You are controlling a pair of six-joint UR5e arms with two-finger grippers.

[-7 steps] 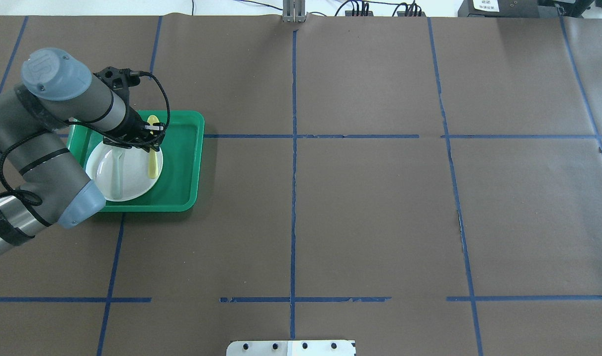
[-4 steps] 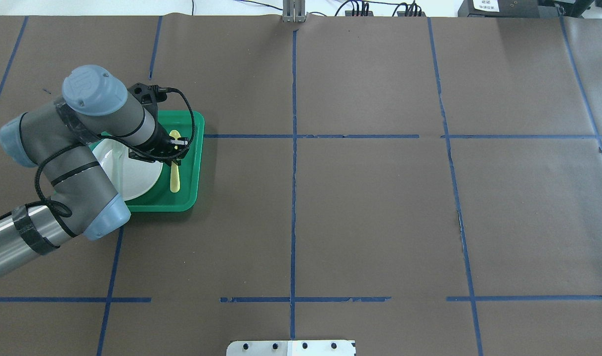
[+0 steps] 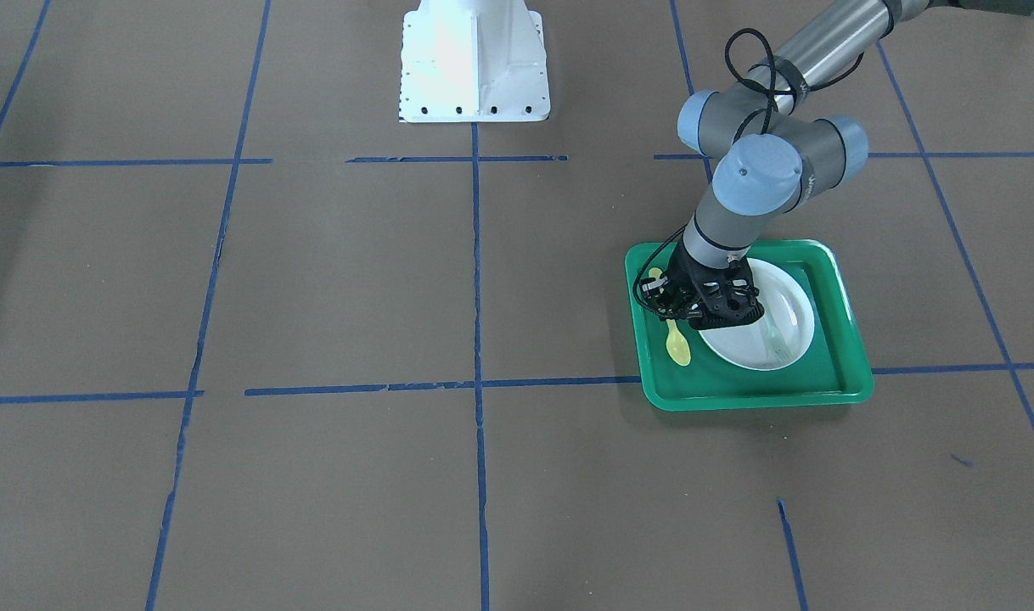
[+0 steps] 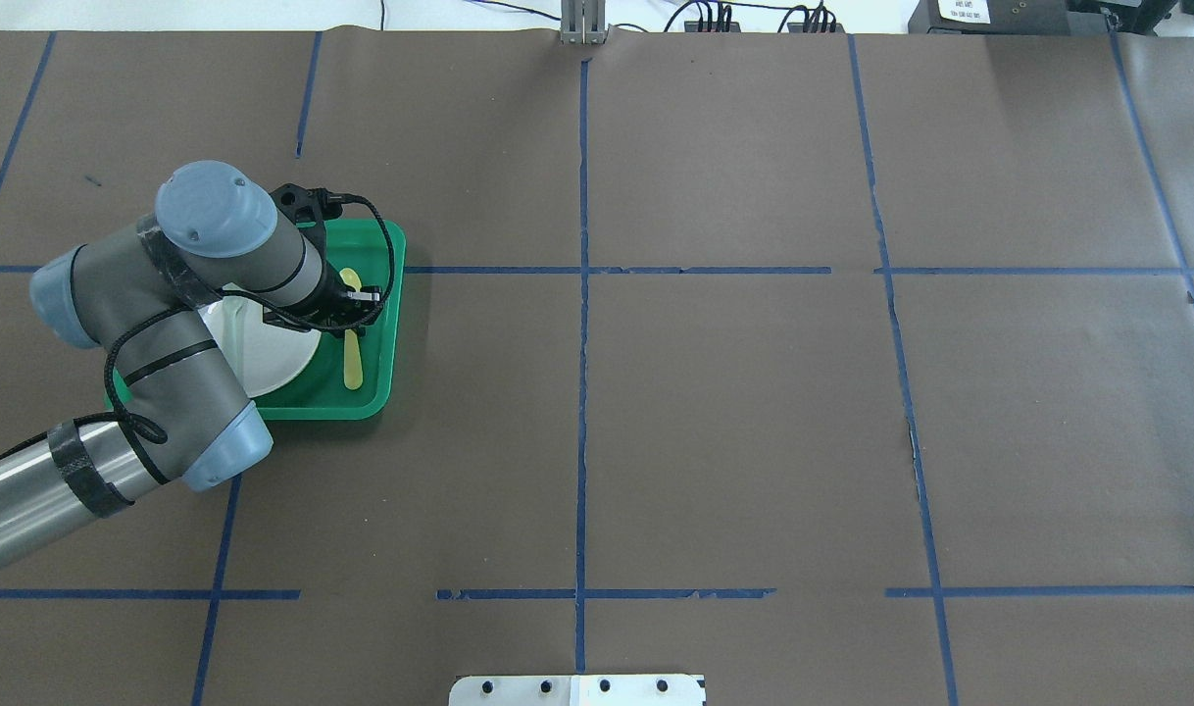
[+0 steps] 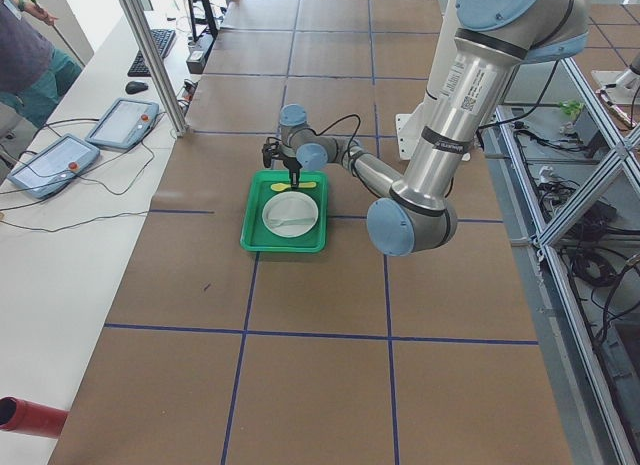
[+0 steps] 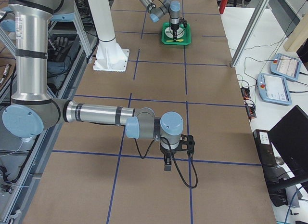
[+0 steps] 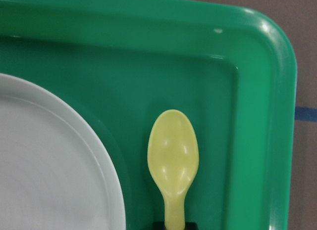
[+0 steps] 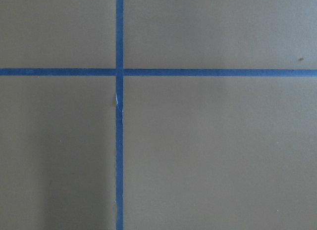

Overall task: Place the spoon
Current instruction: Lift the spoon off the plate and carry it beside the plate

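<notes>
spoon 1 | fork 1 | plate 1 | tray 1

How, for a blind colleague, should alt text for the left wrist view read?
A yellow spoon, held by its handle in the claw at the bottom edge, points up over the green tray, between the white plate at left and the tray's right wall.
</notes>
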